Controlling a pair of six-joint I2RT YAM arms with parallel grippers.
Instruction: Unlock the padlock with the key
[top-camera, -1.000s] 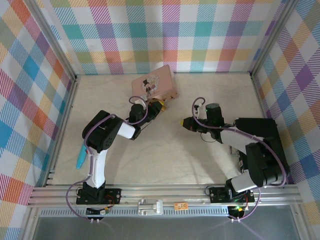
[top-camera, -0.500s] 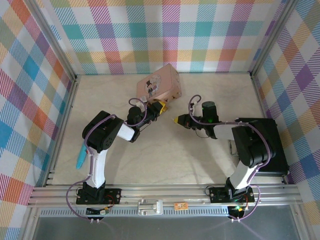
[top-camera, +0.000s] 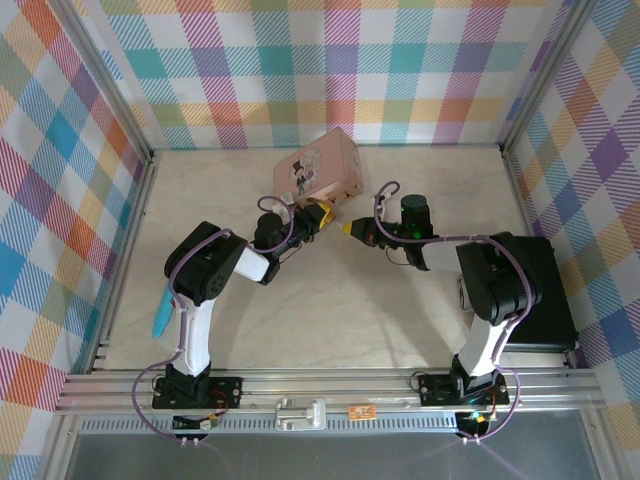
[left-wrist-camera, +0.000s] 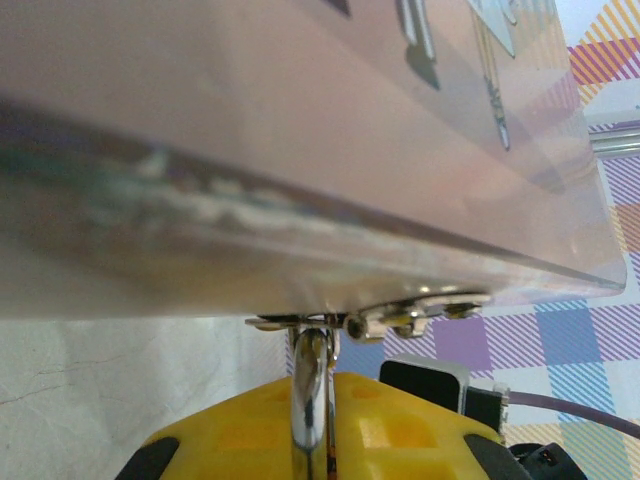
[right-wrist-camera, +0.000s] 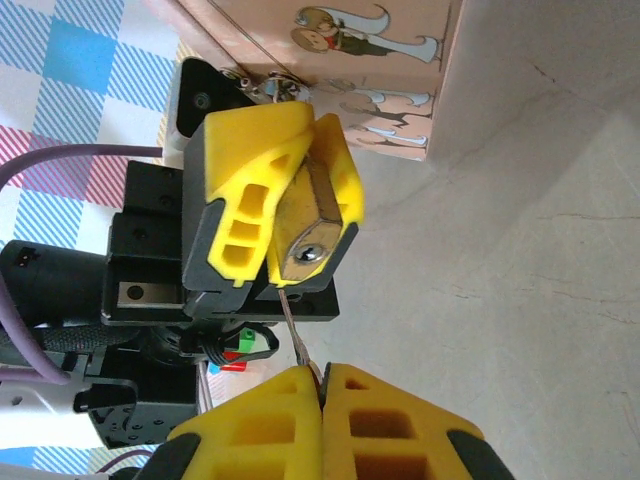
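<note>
Since a second ago the right arm has swung its forearm leftward, bringing the right gripper (top-camera: 348, 230) in close to the left gripper (top-camera: 319, 212); the pink picture-lidded tin box (top-camera: 318, 166) has also turned and shifted a little to the right on the pale marbled counter (top-camera: 340, 310).

On the left, the left arm rises from its base at the near edge, bends at the elbow, and lays its forearm out to the right and away, wrist low, fingers pointing at the tin's near corner; its yellow fingers (right-wrist-camera: 250, 160) are clamped on the small brass-gold padlock (right-wrist-camera: 320, 215), whose keyhole end faces the right arm; in the left wrist view the thin metal shackle (left-wrist-camera: 311, 395) stands up between the fingers and meets the silver hasp (left-wrist-camera: 405, 312) on the tin's lower edge.

Between the two grippers the slim grey-silver key (right-wrist-camera: 290, 318) runs as a thin sliver, its tip just below the padlock's keyhole face; whether it is inside I cannot tell.

On the right, the right gripper's fingers are pressed together on the key's other end; its forearm lies nearly level, pointing left, with the elbow folded back above its base.
</note>
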